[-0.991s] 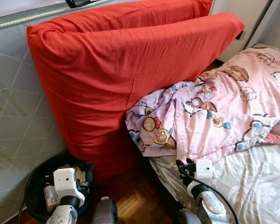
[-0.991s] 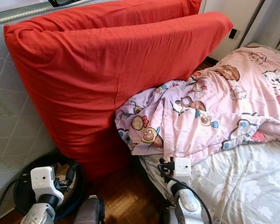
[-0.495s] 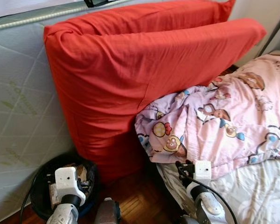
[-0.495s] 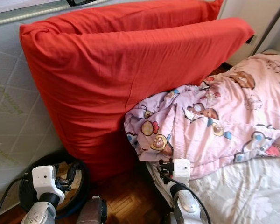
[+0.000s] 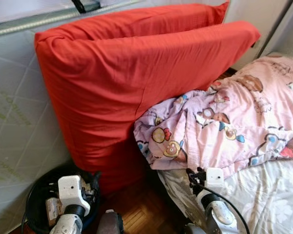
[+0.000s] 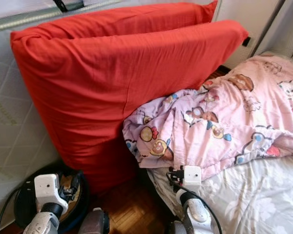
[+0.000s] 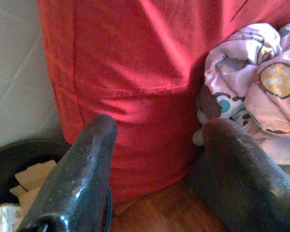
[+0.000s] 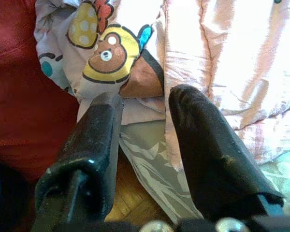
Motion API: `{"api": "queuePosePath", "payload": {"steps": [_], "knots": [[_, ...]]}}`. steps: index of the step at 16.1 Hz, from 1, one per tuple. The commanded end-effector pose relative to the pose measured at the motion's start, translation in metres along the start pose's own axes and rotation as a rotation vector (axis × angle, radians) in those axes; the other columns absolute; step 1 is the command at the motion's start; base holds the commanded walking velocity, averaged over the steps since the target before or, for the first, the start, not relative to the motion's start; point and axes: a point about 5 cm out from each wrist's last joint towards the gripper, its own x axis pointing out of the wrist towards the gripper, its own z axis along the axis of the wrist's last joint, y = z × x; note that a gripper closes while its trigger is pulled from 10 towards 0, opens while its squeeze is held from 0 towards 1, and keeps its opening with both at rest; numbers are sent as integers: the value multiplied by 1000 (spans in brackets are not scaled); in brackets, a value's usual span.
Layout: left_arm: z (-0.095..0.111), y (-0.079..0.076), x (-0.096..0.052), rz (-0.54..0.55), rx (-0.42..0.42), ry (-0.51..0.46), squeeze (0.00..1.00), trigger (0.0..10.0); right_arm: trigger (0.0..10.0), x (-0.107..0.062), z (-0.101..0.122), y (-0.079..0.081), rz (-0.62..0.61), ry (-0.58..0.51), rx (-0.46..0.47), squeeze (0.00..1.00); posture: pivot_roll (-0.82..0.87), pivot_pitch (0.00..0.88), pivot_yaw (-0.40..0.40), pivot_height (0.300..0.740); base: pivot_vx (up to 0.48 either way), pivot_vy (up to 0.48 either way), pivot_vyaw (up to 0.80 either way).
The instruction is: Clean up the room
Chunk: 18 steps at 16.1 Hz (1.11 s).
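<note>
The right gripper, fingers apart and empty, hovers at the mattress edge just below the crumpled pink cartoon-print blanket. The left gripper, also spread, faces the big red cushion above a black round bin.

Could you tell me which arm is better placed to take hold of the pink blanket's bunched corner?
Probably the right: its open pincer points at the pink blanket edge, while the left pincer faces the red cushion.

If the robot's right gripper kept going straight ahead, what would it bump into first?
Probably the pink cartoon blanket: the right gripper, fingers open, points at its hanging edge by the bed, though depth is uncertain.
</note>
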Motion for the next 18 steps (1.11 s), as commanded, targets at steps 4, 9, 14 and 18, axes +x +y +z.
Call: {"api": "queuePosePath", "payload": {"steps": [4, 9, 14, 18], "knots": [[-3, 2, -1, -3, 8, 8, 0, 10000, 10000, -1, -3, 0, -5, 12, 6, 0, 92, 127, -30, 636, 292, 0, 0], [-2, 2, -1, -4, 10, 0, 0, 10000, 10000, -1, -3, 0, -9, 13, 3, 0, 93, 127, -29, 636, 290, 0, 0], [0, 1, -4, -3, 8, -5, 0, 10000, 10000, -1, -6, -5, -49, 34, 23, 0, 95, 139, -28, 636, 52, 0, 0], [3, 0, -7, -12, 14, -9, 0, 10000, 10000, 8, -6, -14, -157, 113, 157, 0, 108, 168, -15, 636, 0, 0, 0]]}}
